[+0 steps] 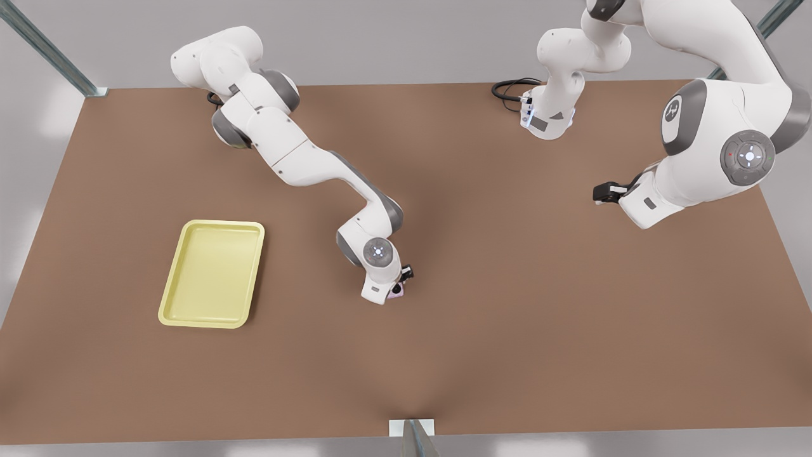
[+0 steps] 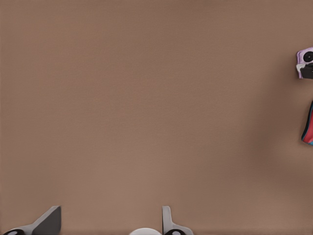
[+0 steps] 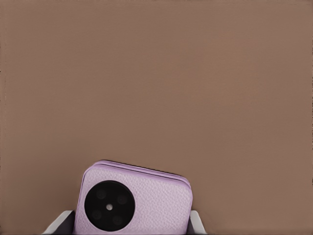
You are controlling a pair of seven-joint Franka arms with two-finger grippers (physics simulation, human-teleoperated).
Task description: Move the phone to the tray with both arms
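- Front view: the right gripper (image 1: 398, 289) is lowered to the brown table (image 1: 507, 304) near its middle, and a pale pink corner of the phone (image 1: 398, 291) is seen right under it, mostly hidden by the wrist.
- The pale yellow tray (image 1: 212, 273) lies flat, well apart from that gripper, toward the front view's left; bare table lies between them.
- The left gripper (image 1: 604, 192) is held above the table, well off to the front view's right of the phone, waiting.
- A black cable loop (image 1: 510, 89) lies by the base of the left arm.
- Left wrist view: 2 grey fingers (image 2: 49, 221) are spread apart over bare table, with nothing held. Far ahead, the phone (image 2: 305, 62) and a teal-and-red object (image 2: 308, 129) are seen at the picture's edge.
- Right wrist view: the phone (image 3: 134, 198) is framed between 2 fingers (image 3: 58, 223), 1 at each side edge, apparently clamped; its black camera circle faces the camera.
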